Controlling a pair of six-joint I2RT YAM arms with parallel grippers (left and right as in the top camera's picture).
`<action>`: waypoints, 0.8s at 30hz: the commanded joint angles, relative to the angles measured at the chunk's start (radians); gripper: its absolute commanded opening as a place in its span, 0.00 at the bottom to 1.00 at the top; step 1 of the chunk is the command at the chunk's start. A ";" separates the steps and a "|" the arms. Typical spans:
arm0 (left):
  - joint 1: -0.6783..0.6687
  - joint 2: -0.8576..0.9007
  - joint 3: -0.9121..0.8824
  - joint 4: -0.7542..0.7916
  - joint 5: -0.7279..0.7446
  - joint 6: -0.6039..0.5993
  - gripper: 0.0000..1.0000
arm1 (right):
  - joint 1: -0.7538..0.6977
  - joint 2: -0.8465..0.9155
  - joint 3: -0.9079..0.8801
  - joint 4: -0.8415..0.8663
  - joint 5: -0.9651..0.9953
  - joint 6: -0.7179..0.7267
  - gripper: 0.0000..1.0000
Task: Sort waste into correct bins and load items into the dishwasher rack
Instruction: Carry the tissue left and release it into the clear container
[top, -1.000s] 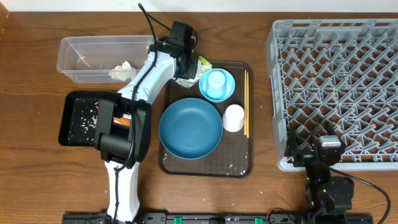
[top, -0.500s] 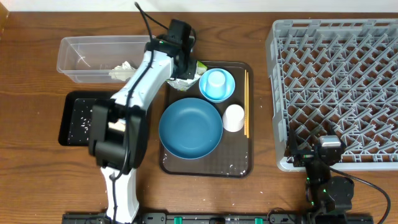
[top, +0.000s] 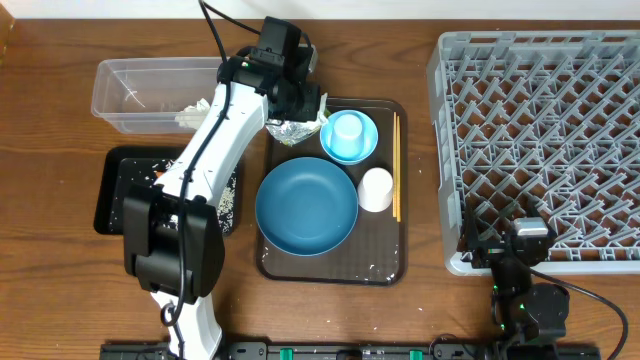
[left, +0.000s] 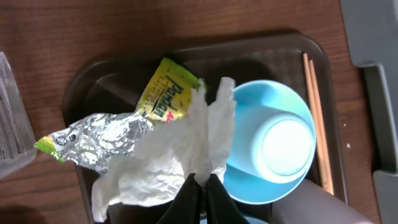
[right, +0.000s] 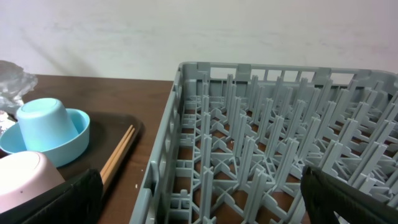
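Left end effector (left: 200, 185) was clamped on the paper wad (left: 168, 155), wrapper (left: 165, 99) touching it, over the tray's (top: 395, 262) back-left corner. Your likely bin, the tub (top: 140, 90), lay just left; this arm was nearer.

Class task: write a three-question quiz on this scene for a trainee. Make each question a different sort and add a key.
1. True or false: the left hand is shut on the paper wad.
2. What lies along the right side of the brown tray? A) a fork B) chopsticks C) a spoon
3. In a word or two: which way up is the light-blue cup on its saucer?

Key: 1 true; 2 B; 3 upside down.
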 joint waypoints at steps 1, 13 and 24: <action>0.022 -0.059 -0.005 0.037 0.003 -0.010 0.06 | -0.011 0.000 -0.002 -0.003 0.003 0.014 0.99; 0.212 -0.136 -0.005 0.205 -0.186 -0.149 0.06 | -0.011 0.000 -0.002 -0.003 0.003 0.014 0.99; 0.365 -0.048 -0.005 0.189 -0.185 -0.163 0.17 | -0.011 0.000 -0.002 -0.003 0.003 0.014 0.99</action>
